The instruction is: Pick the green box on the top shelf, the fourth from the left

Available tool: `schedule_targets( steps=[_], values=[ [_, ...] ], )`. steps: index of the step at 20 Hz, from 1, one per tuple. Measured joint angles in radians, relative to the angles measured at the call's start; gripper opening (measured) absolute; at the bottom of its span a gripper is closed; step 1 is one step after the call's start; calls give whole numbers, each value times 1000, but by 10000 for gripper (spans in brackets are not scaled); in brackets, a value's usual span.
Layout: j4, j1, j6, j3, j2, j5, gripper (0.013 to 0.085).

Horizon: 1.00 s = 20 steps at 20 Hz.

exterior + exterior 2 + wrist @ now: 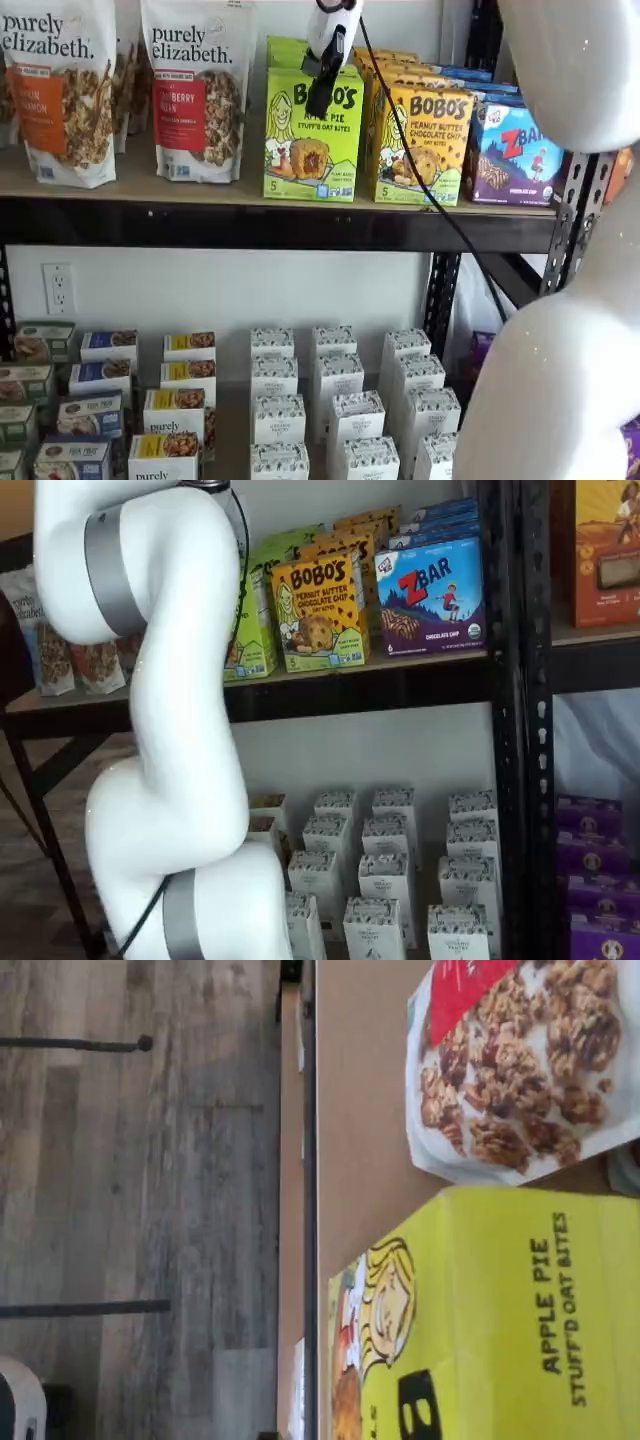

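White-bodied gripper with black fingers (322, 92) hanging from above in a shelf view, in front of lime-green upright Bobo's apple pie carton (312, 135), not gripping it. Fingers seen side-on, spread not visible; nothing held. Carton upright on tan worn shelf board with black front beam (250, 195), between berry granola pouch (196, 90) and yellow-orange Bobo's peanut butter carton (420, 145). Blue ZBar box (520, 155) beyond.

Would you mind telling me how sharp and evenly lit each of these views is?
Wrist view: soft, slightly blurred, the green box bright. Shelf views: sharp and evenly lit; the near white arm looks pale and smooth in one, and hides most of the green box in the other.
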Motion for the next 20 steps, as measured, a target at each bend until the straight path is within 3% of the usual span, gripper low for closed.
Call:
schedule_targets(
  steps=[6,14,16,20],
  values=[
    [-2,-2,-1,-19,15,36,850],
    [-2,-4,-6,6,0,11,850],
    [0,-5,-7,15,-5,1,770],
    [5,-8,-10,19,-8,-3,690]
  ],
)
